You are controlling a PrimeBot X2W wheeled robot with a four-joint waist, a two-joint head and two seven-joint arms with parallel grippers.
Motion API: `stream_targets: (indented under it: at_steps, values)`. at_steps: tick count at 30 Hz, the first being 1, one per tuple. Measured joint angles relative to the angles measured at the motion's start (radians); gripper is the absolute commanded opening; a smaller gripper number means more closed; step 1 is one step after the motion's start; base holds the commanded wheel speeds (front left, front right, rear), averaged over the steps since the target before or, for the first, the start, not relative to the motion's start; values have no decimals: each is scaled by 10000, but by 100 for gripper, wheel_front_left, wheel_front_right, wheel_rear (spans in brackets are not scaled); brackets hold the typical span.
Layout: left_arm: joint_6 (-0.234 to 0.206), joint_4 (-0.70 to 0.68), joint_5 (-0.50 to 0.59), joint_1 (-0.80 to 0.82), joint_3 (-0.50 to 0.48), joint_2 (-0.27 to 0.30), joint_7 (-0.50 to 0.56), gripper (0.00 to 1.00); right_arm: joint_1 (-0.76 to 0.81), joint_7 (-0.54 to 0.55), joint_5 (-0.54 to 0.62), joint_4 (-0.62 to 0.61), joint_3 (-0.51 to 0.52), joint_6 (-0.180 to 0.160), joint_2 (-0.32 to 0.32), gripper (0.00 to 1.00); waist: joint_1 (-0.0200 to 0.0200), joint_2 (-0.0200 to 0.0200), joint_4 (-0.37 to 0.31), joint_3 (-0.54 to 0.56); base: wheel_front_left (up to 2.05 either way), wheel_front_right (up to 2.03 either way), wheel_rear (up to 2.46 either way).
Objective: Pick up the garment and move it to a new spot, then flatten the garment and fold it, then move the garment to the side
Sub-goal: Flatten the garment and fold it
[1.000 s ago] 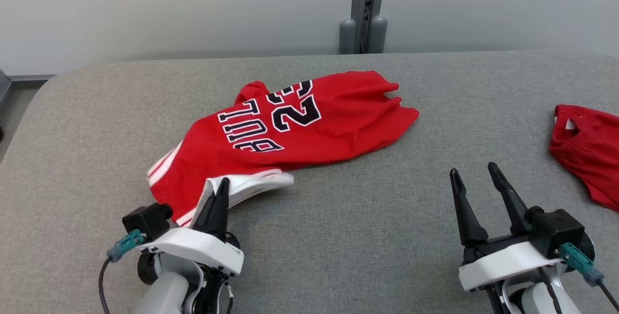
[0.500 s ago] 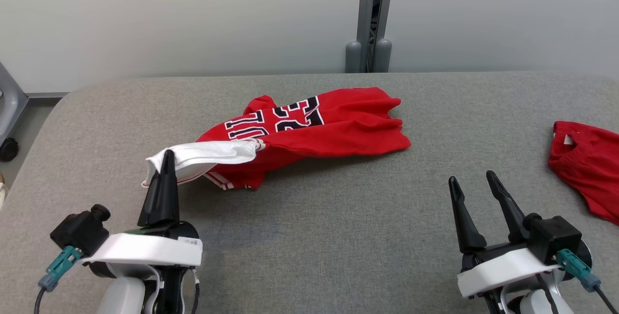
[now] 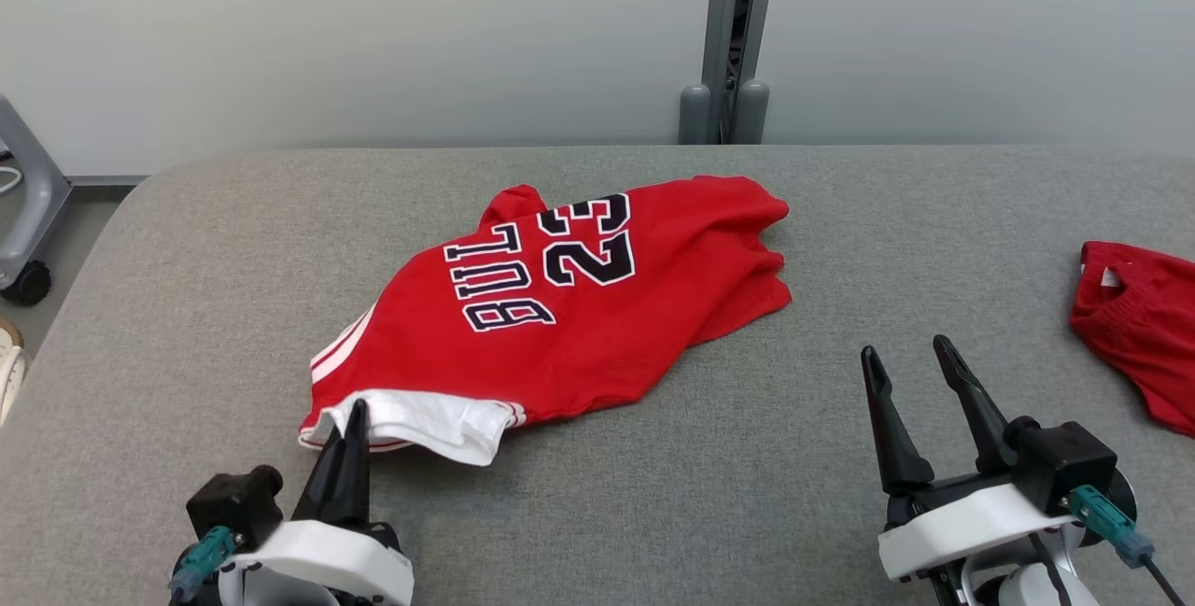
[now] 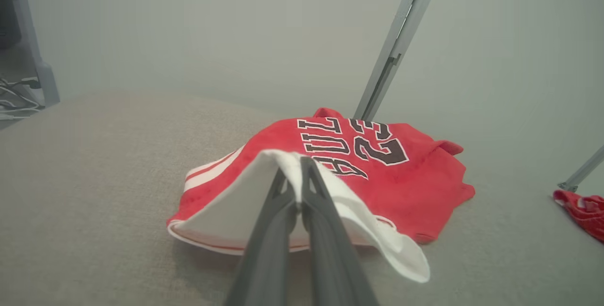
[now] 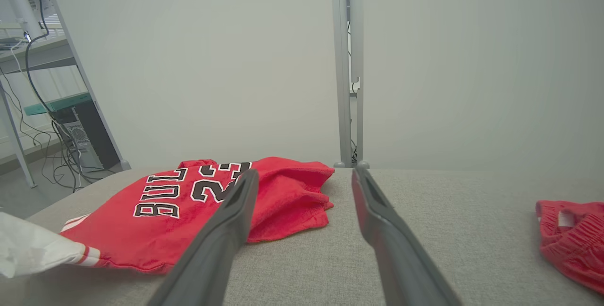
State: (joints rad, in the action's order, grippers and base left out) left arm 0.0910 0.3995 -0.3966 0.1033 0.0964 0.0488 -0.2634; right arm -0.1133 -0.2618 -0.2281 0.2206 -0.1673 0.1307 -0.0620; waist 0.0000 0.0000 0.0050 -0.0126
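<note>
- The red cloth basketball jersey with white hem lies rumpled mid-frame on the grey worktop.
- The left fingers, lower left, are pinched shut on its white hem.
- The right fingers, lower right, are spread and hold nothing.
- The jersey looks soft, light and floppy and will probably bunch when dragged; taking the hem's other corner too should spread it.

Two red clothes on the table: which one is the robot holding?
The jersey marked 23: the left jaws are shut on its white hem. The plain garment at right lies free.

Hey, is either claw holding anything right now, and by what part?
The left claw pinches the red jersey by its white edge; the right claw is open and empty.
</note>
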Motion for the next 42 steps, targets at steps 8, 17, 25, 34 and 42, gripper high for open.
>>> stream_targets:
  at_steps: [8, 17, 25, 34, 42]
  values:
    - [-397, 2527, 330, 106, -73, 0, 0, 0, -24, 0, -2, 35, -42, 0, -44, 100, 0, 0, -129, -156, 0, 0, 0]
    - [-445, 4658, -761, 771, 324, -8, 334, 100, -39, 0, 2, 104, -8, 0, -94, 100, 0, 0, -135, -197, 0, 0, 0]
    - [-917, 4730, -1104, 1119, 336, -4, 59, 100, -40, 0, 15, 203, 4, 0, -92, 100, 0, 0, -60, -32, 0, 0, 0]
    - [-1452, 1174, 228, 710, -673, 25, 17, 100, -6, 0, 44, 194, 86, 0, -100, 100, 0, 0, -10, 103, 0, 0, 0]
    - [-1358, -50, 309, -32, -173, 0, 17, 100, -102, 0, 42, 309, 46, 0, -234, 100, 0, 0, 80, -147, 0, 0, 0]
